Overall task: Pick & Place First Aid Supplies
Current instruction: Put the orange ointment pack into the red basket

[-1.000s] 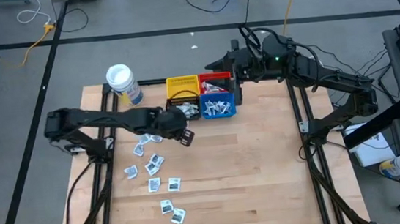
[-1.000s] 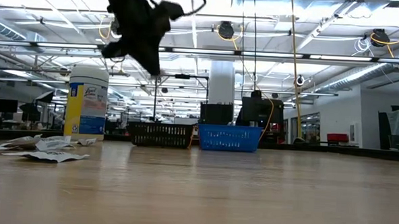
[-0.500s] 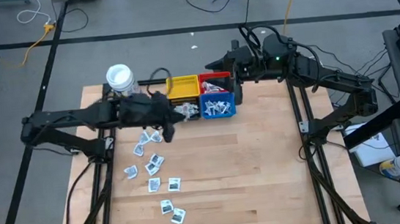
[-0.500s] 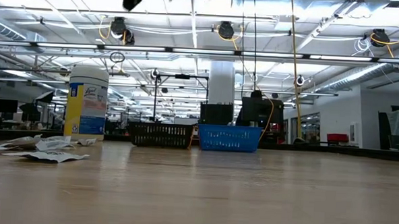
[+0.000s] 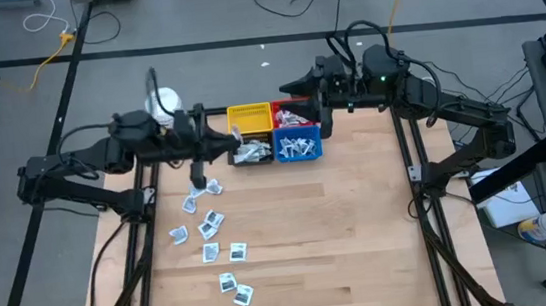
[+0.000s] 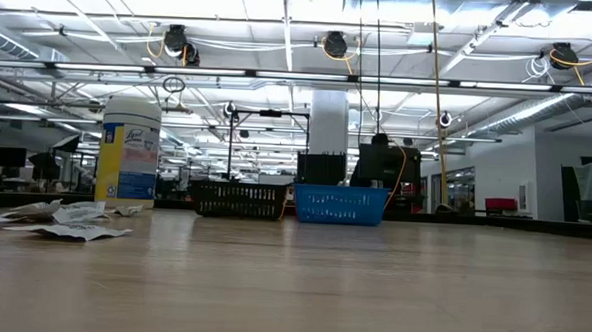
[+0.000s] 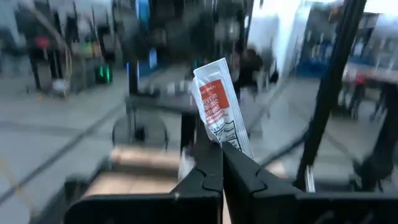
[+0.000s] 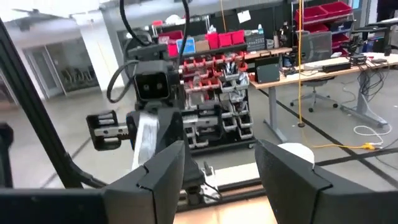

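Observation:
My left gripper [image 7: 222,149] is shut on one small white packet with a red-orange label [image 7: 217,106]. In the high view it [image 5: 230,141] is raised beside the black bin [image 5: 253,154], in front of the yellow bin [image 5: 249,120]. The right wrist view shows that packet [image 8: 146,140] from the other side. More white packets lie flat and loose on the table's left half [image 5: 208,225] [image 6: 58,221], and others fill the black and blue bins [image 5: 298,148]. My right gripper [image 5: 292,84] [image 8: 217,162] waits open behind the red bin [image 5: 294,108]. Neither gripper shows in the low view. My left gripper pinches the packet's one short end [image 7: 225,138] between its two shut fingers [image 7: 208,171]. The fingers lie about level, pointing toward the table's right. The rest of the packet sticks out past the fingertips, slightly tilted, and is lifted clear of the table.
A white-lidded round jar [image 5: 163,104] [image 6: 128,151] stands at the far left, close to my left arm. The four small bins sit together at the table's far middle. The table's right half [image 5: 360,225] is bare wood.
My left gripper has risen from low over the loose packets, leaving the low view through its top. It has moved toward the far edge and the bins while the arm drew back to the left, and it has turned to about level. My right arm barely shifted.

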